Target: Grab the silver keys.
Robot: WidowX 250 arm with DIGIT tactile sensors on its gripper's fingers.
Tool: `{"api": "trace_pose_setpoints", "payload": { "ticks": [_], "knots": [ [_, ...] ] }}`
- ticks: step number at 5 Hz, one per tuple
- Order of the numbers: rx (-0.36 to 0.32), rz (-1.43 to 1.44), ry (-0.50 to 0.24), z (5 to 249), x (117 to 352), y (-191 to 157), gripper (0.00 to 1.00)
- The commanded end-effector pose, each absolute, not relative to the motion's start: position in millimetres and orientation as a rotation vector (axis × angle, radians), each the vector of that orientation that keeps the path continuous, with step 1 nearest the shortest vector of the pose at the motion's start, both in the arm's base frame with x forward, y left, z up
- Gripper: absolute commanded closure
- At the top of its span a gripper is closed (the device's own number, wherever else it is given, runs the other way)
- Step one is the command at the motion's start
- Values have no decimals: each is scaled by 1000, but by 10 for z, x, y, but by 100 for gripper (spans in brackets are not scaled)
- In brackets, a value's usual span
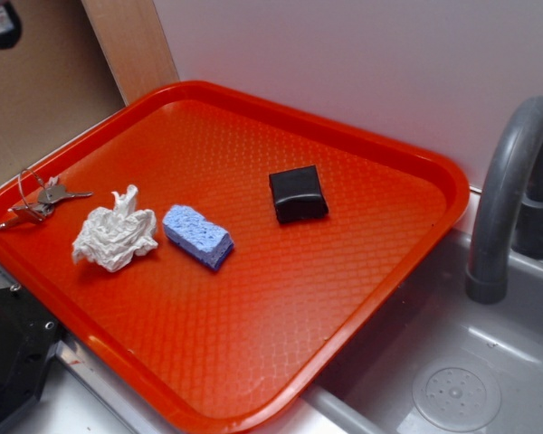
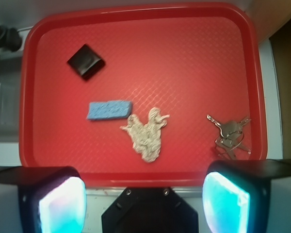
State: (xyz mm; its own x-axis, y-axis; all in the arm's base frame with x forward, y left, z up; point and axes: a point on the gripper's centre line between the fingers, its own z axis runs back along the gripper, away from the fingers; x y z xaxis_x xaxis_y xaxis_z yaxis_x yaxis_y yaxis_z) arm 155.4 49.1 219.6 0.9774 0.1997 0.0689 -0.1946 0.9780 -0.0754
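Observation:
The silver keys [image 1: 43, 202] lie on a thin wire ring at the left end of the red tray [image 1: 281, 362], left of a crumpled white tissue [image 1: 114, 235]. In the wrist view the silver keys [image 2: 230, 135] sit at the right of the tray [image 2: 194, 48], just beyond my right pad. My gripper [image 2: 143, 201] is open, high above the tray's near rim, nothing between its glowing pads [image 2: 225, 201]. In the exterior view only dark parts of the robot show at the lower left and upper left, so the gripper itself is out of sight there.
A blue sponge [image 1: 197, 235] lies right of the tissue, and a black block [image 1: 299, 193] sits further right, toward the tray's back corner by the sink. A grey faucet [image 1: 507, 199] and sink basin [image 1: 452, 380] stand right of the tray. A white wall runs behind.

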Motion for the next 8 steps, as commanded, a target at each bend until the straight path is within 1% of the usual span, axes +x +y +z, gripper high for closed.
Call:
{"api": "trace_pose_setpoints", "payload": {
  "ticks": [1,2,3,4,5,6,7,8],
  "knots": [
    [55,439,-65,2115,1691,921,0],
    [81,668,-62,2082,1515,1085,0],
    [86,782,-66,2060,1268,1190,0],
    [70,808,-59,1998,1228,1279,0],
    [84,810,-70,1985,1201,1290,0],
    [60,837,-54,1909,1187,1355,0],
    [7,832,-49,1779,1199,1360,0],
    [26,794,-28,1513,1272,1407,0]
  ]
}}
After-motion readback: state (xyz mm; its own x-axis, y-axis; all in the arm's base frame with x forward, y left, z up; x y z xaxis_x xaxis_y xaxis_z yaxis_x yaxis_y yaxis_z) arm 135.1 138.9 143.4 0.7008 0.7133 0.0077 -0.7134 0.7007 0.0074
